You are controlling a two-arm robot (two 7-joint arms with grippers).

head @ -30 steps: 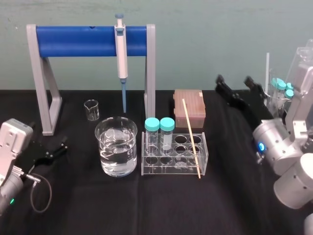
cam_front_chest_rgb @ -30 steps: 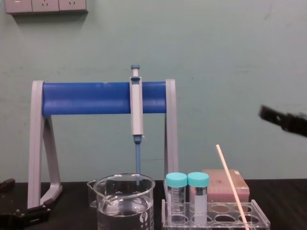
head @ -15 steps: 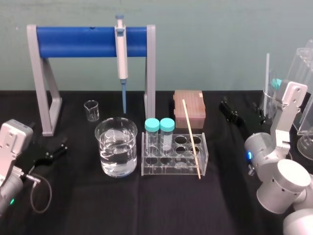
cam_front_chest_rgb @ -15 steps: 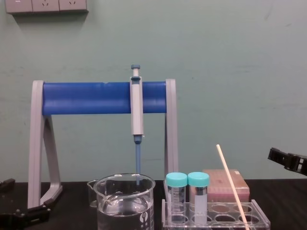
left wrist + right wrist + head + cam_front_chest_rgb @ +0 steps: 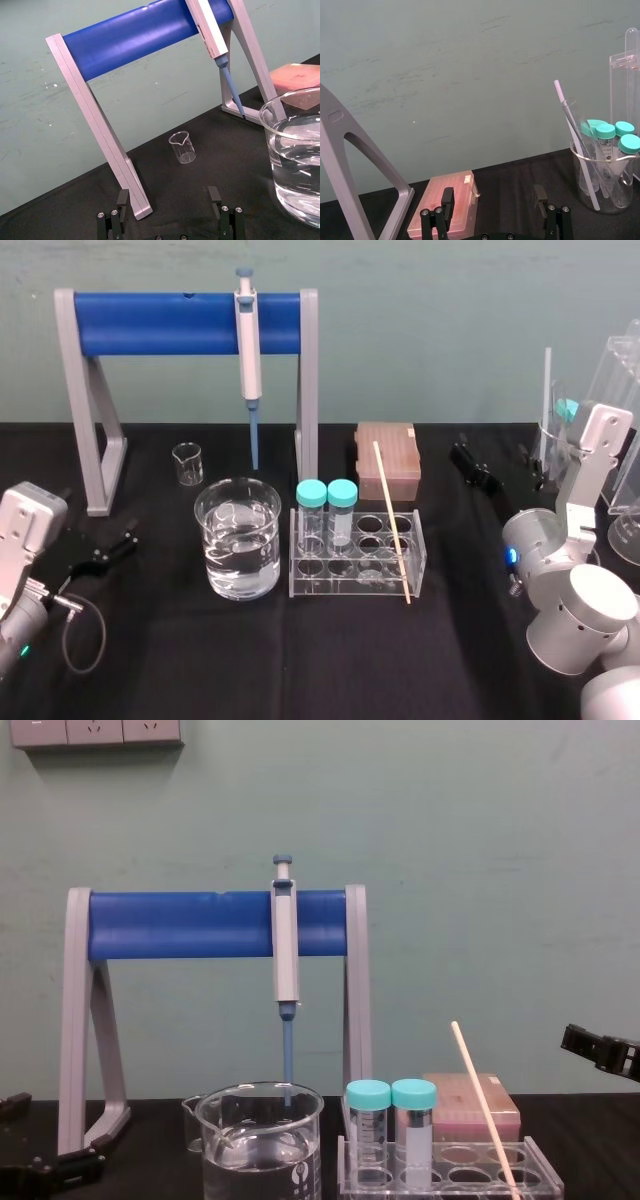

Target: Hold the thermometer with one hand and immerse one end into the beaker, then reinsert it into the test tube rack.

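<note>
**Thermometer in the rack, both tools open and clear of it**

The thermometer [image 5: 392, 525] stands tilted in the test tube rack [image 5: 356, 586], its lower end at the rack's front right corner. Seen from the chest, its upper end leans toward the robot's left. Nothing grips it.

Two clear tubes with teal caps [image 5: 327, 494] stand at the rack's left end. The beaker [image 5: 216, 532] sits just left of the rack on the black tabletop [image 5: 300, 660], partly filled with clear liquid.

Behind the rack lies a pink box [image 5: 388, 462]. A grey-and-blue pipette [image 5: 247, 350] hangs from a grey stand with a blue bar [image 5: 160, 325], its tip behind the beaker, and a small glass beaker [image 5: 187, 464] sits under the bar.

The left tool [image 5: 128, 538] rests low on the tabletop, well left of the beaker, fingers spread and empty; its wrist view shows both fingers [image 5: 122, 200] apart. The right tool [image 5: 497, 462] hangs right of the pink box, well apart from the rack, fingers also spread with nothing between them. A glass flask of capped tubes [image 5: 600, 175] stands farther right
</note>
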